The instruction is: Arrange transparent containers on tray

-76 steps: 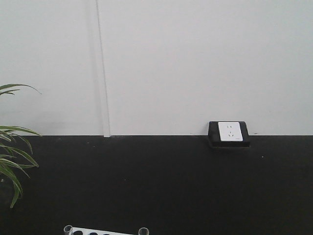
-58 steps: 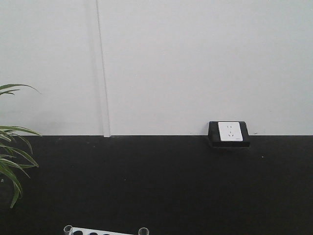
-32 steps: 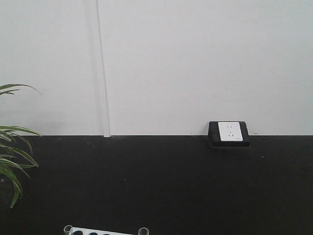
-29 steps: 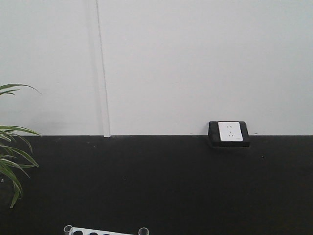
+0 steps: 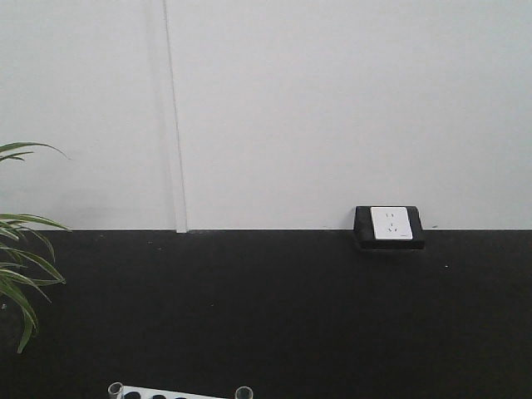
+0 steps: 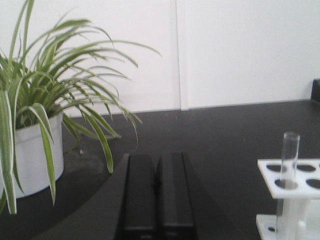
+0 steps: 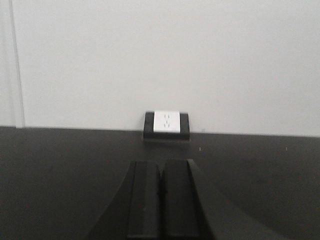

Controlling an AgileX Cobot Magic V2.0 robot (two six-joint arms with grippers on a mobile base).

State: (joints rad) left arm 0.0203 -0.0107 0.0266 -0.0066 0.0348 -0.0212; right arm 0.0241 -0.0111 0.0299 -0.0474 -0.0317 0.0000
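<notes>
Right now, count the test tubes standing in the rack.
2. Front view: one test tube at the rack's left end, another toward its right; the frame edge may hide more.

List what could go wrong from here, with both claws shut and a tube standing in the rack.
1. The left claw is shut. Unless it opens before reaching the test tube, it could knock the thin glass or tip the white rack.
2. The plant has leaves drooping close beside that claw, and a sideways swing may snag them.
3. No tray shows in any view, so the drop spot cannot be checked.
</notes>
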